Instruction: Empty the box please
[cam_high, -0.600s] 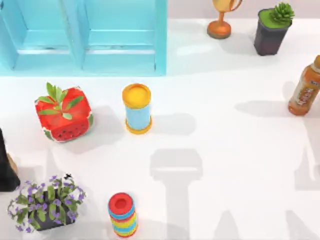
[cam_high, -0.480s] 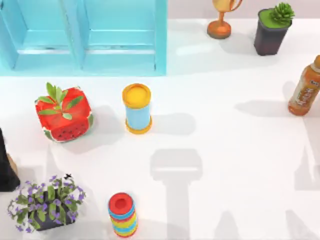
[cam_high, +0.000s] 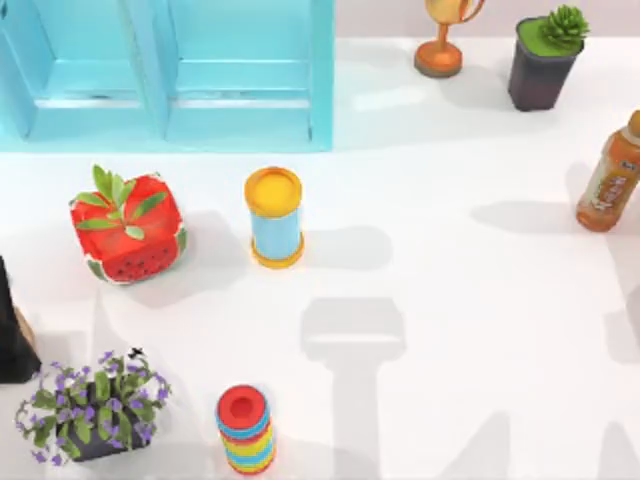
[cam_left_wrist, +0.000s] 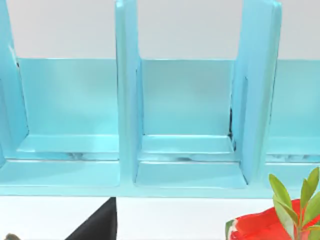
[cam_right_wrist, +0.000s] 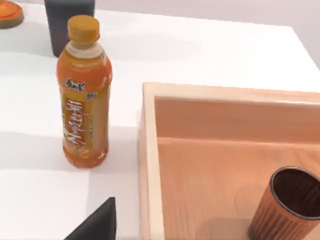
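Evidently the only change is in the shadows. On the top view's lower right, the arm shadows on the bench (cam_high: 470, 280) sit further right than half a second ago, and the tall one beside the orange drink bottle (cam_high: 610, 175) has shrunk toward the edge. Bottle, yellow-capped can (cam_high: 274, 218) and watermelon cube (cam_high: 127, 228) have not moved.

We judge the right arm is travelling rightward, toward the box. The right wrist view looks down on the wooden box (cam_right_wrist: 150, 150), which stands just beside the bottle at the bench's right side. A brown ribbed cup (cam_right_wrist: 285, 210) stands upright inside it, so nothing is out yet.

The right hand (cam_right_wrist: 98, 224) appears as a dark wedge, apart from the cup. We cannot tell how far open it is; it has hold of nothing we can see.

The left hand (cam_left_wrist: 98, 224) faces the blue shelf unit (cam_left_wrist: 125, 100), idle, and its opening cannot be told either.
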